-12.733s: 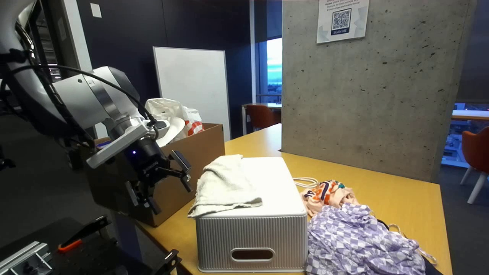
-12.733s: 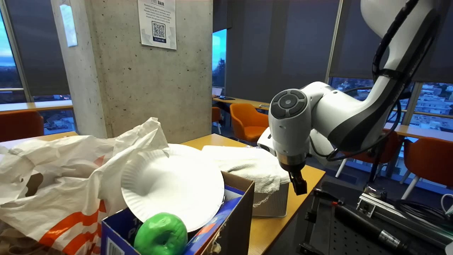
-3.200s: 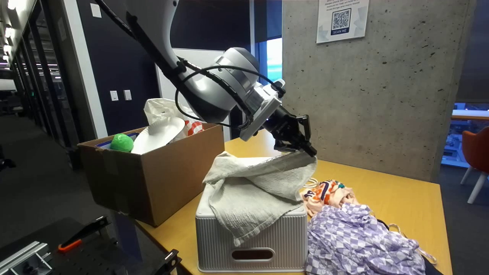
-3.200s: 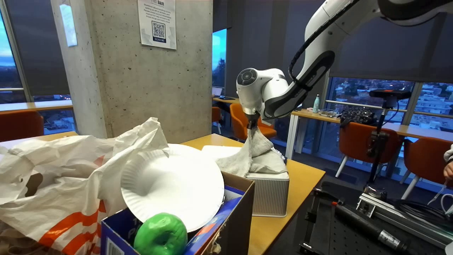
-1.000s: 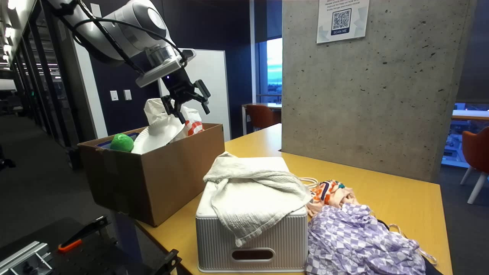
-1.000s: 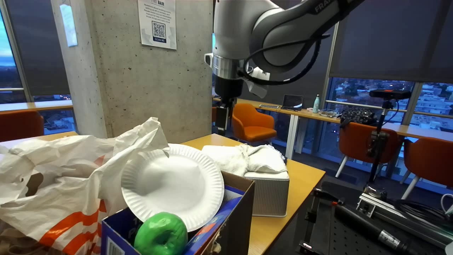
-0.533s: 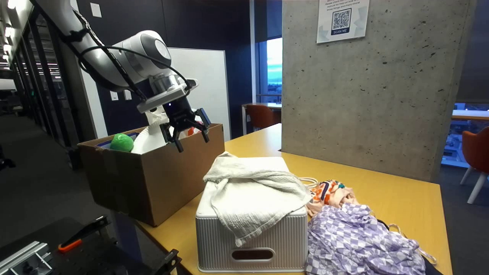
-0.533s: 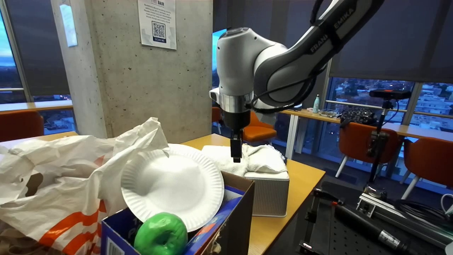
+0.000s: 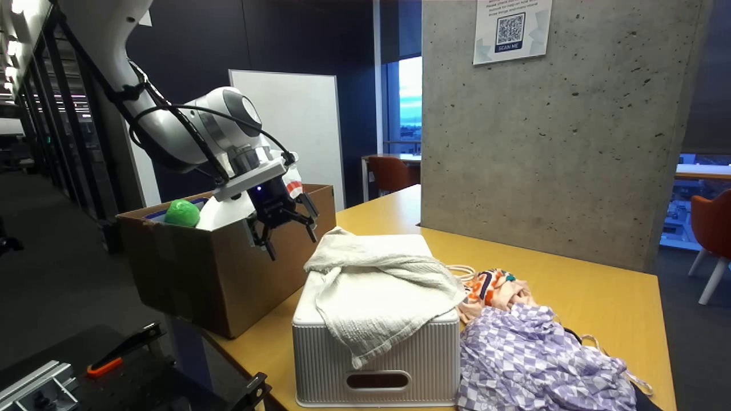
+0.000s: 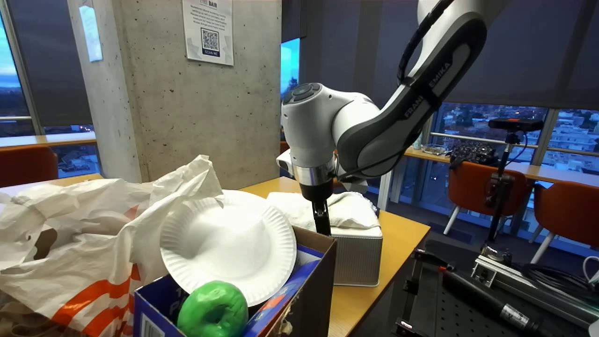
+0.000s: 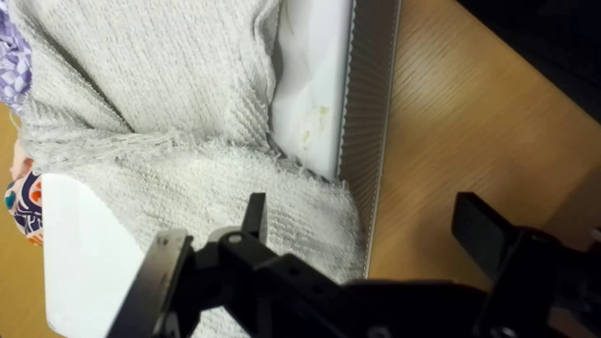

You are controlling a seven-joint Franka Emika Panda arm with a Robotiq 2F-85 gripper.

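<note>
Draping a ribbed box (image 9: 425,365), pale cloth (image 9: 388,302), just beside spread jaws

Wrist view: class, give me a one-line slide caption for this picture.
Open, empty gripper near a rumpled pale cloth draped over a white-topped box on a wooden table.

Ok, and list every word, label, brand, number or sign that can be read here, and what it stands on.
"SCAN ME": low on the poster.
"BAIR": heading that poster; its small print is too blurred.
"FRAN": on the robot arm; the next letter is partly covered.
"EMIKA": on the same arm.
Too small or cut off to read: lettering on the blue box, its barcode label, the silver label on the black tube.
</note>
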